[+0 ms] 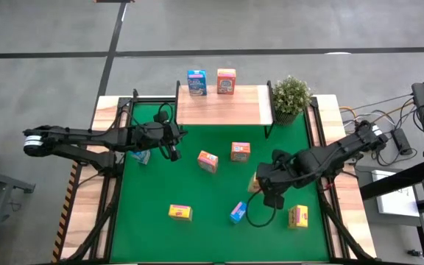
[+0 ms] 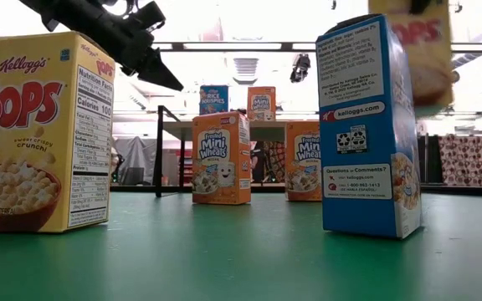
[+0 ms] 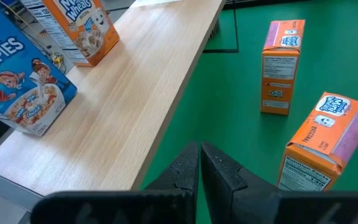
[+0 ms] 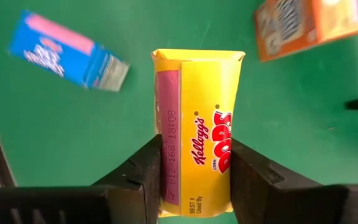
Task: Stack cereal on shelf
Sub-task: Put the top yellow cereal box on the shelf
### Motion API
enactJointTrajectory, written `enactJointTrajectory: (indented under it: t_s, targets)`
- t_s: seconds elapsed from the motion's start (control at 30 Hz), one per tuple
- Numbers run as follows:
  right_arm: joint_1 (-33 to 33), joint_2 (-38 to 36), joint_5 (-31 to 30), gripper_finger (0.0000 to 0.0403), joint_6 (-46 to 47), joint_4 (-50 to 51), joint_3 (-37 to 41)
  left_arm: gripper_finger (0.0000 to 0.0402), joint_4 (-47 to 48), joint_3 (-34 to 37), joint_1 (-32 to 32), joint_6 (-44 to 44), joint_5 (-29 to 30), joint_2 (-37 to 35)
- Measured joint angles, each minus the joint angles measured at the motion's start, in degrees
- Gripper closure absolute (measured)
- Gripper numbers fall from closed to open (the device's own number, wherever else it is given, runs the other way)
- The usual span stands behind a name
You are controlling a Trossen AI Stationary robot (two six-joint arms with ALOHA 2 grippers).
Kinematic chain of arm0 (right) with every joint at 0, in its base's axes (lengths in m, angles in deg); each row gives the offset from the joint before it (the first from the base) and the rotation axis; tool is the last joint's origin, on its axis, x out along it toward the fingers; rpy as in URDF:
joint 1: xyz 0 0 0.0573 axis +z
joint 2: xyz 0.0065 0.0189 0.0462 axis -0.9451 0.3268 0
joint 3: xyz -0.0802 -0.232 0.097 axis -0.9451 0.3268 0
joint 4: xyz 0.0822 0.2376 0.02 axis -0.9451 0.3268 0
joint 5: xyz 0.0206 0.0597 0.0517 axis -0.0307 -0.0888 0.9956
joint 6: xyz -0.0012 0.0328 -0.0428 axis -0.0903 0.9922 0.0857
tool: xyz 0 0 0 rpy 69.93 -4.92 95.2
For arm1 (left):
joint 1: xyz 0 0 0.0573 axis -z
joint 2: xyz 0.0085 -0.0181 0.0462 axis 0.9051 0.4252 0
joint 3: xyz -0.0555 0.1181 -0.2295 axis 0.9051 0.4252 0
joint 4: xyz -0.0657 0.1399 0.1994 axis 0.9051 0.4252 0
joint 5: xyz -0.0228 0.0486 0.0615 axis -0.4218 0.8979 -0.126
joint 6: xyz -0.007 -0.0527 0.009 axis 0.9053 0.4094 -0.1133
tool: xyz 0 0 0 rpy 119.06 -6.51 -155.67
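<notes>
right wrist view showed the right gripper [image 4: 194, 171] clamped on a yellow box [image 4: 196, 130], one finger on each side, the box raised over the green mat [image 4: 55, 137]. printing on the box read "kellogg's corn pops" and "best if used by". a blue box [image 4: 67, 58] and an orange box [image 4: 309, 23] stood on the mat behind it.

high view placed the right gripper [image 1: 272, 185] at about 4 o'clock from the mat centre, and the left gripper [image 1: 174, 147] at about 10 o'clock, close to the front edge of the shelf [image 1: 227, 110]. in the left wrist view the left gripper [image 3: 200, 163] had its fingers pressed together with nothing between them.

two boxes stood at the back edge of the shelf, at 12 o'clock on the table: a blue "rice krispies" box [image 1: 196, 82] and an orange "mini wheats" box [image 1: 226, 81].

two orange "frosted mini wheats" boxes [image 2: 222, 159] stood upright on the mat near its centre. low view showed a yellow "kellogg's corn pops" box [image 2: 44, 134] with a "nutrition facts" panel reading "calories 100", and a second blue box [image 2: 371, 130] printed "kelloggs.com" and "questions or comments?".
</notes>
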Motion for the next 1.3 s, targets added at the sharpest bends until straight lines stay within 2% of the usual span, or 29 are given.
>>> enactJointTrajectory:
  t_s: [0.17,0.4,0.67,0.87,1.1,1.3]
  targets:
    - [-3.3,0.0,-4.2,0.0275,-2.2,1.0,-6.0,0.0402,-0.2,0.0,0.0,0.0,0.0,0.0]
    - [-12.1,0.0,-4.6,0.0276,-10.8,1.1,-12.8,0.0402,-2.0,0.0,0.0,-1.0,0.1,-0.2]
    - [-25.8,0.0,-4.4,0.0276,-24.0,1.1,-18.7,0.0402,-2.6,0.0,0.0,-2.0,0.1,-3.3]
    - [-37.8,0.6,-4.4,0.0276,-31.7,1.0,-20.1,0.0402,-4.5,0.2,0.0,-3.6,0.1,-5.8]
    - [-48.4,5.7,-2.6,0.0276,-43.1,-0.3,-20.5,0.0402,-10.4,3.5,0.0,-6.3,0.2,-8.7]
    - [-53.1,12.1,0.3,0.0275,-52.1,-0.1,-23.8,0.0402,-10.8,4.9,0.0,-7.0,0.2,-11.0]
